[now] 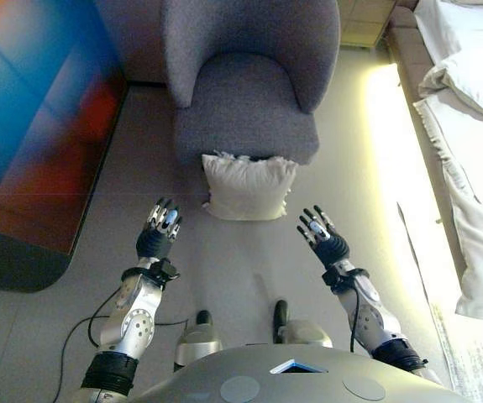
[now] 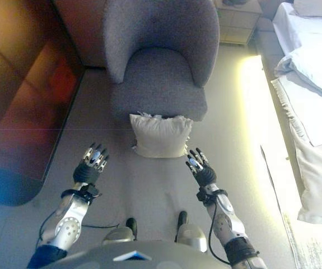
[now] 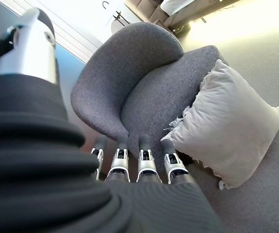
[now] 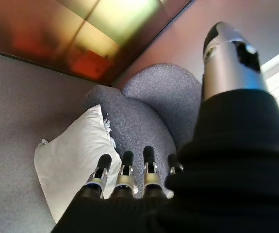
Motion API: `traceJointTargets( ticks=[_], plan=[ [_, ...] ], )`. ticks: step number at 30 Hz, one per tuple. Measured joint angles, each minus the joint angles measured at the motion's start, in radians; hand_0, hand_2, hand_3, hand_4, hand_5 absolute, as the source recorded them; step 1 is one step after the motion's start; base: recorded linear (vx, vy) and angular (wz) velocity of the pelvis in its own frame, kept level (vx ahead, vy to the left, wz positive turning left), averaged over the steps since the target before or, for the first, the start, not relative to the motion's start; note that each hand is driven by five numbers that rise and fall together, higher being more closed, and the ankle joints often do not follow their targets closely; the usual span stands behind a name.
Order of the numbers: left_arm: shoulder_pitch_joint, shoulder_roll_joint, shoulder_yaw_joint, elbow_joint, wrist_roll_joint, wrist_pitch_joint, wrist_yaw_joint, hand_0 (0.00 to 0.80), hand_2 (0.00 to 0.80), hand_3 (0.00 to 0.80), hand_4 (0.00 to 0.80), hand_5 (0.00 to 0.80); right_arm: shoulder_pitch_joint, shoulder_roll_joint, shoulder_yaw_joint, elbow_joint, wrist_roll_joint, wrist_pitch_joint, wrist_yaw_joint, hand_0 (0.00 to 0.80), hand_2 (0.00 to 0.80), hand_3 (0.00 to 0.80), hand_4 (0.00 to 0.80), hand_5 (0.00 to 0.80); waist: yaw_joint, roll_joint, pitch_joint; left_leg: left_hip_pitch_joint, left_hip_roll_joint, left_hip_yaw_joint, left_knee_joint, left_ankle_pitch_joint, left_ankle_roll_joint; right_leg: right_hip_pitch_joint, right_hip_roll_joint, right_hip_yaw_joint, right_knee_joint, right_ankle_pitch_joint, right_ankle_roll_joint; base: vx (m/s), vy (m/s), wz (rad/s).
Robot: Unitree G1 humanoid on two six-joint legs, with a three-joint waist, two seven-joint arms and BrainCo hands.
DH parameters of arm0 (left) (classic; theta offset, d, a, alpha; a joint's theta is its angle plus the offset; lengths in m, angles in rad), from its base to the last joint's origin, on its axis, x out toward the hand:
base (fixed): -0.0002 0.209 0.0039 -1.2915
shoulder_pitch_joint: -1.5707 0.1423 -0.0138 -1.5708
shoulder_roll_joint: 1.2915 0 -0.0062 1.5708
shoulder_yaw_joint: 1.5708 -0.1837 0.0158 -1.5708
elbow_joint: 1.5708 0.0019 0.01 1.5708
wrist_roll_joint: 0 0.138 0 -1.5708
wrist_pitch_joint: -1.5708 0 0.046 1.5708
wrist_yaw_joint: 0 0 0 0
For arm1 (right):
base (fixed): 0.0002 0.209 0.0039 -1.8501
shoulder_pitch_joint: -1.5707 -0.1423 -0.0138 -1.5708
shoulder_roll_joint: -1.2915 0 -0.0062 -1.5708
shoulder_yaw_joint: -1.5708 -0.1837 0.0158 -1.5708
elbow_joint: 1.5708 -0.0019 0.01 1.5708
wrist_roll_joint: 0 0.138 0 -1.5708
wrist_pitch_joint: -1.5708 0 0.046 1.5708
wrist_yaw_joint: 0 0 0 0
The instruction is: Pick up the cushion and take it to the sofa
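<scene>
Cushion (image 1: 249, 187): 1, off-white, square and plump, with a short frayed fringe along its upper edge and at the corners. It stands on the grey floor (image 1: 233, 260), leaning against the front base of the armchair, touching it. Neither hand touches it.

Armchair (image 1: 247, 75): 1, grey woven fabric, rounded tub back. The seat carries nothing.

Left hand (image 1: 162, 225): raised above the floor, near the cushion's left lower corner but apart from it. Fingers (image 3: 145, 160) straight and spread, holding nothing.

Right hand (image 1: 322, 232): raised above the floor, near the cushion's right lower corner, apart from it. Fingers (image 4: 125, 174) straight, holding nothing.

Bed (image 1: 468, 101): at the right edge of the head views, white bedding hanging down its side, a bright strip of light on the floor along it.

Dark glossy panel (image 1: 31, 126): at the left, showing blue and red reflections, well apart from the cushion.

Bedside cabinet (image 2: 236, 19): pale, beyond the armchair, beside the head of the bed.
</scene>
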Motion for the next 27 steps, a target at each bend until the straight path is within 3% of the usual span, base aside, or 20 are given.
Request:
traceJointTargets(
  ticks=[14, 27],
  plan=[
    [0.005, 0.001, 0.0, -0.002, 0.002, 0.0, 0.0, 0.0, 0.0, 0.0, 0.0, 0.0, 0.017, -0.001, 0.0, 0.0, -0.001, 0.005, -0.008, 0.0, 0.0, 0.0, 0.0, 0.0, -0.001, 0.005, -0.019, 0.0, 0.001, 0.0, -0.002, 0.0, 0.0, -0.001, 0.001, 0.003, -0.001, 0.0, 0.0, 0.01, 0.001, 0.0],
    [0.062, 0.001, 0.0, -0.028, 0.039, -0.011, 0.005, 0.0, 0.0, 0.0, 0.0, 0.0, 0.046, -0.021, -0.001, -0.015, -0.005, 0.054, 0.024, 0.0, 0.0, 0.0, 0.0, 0.0, -0.002, 0.016, -0.012, -0.003, 0.009, 0.004, 0.007, 0.0, -0.003, -0.003, 0.008, 0.008, -0.005, -0.004, -0.005, 0.003, -0.031, -0.01]
  ],
)
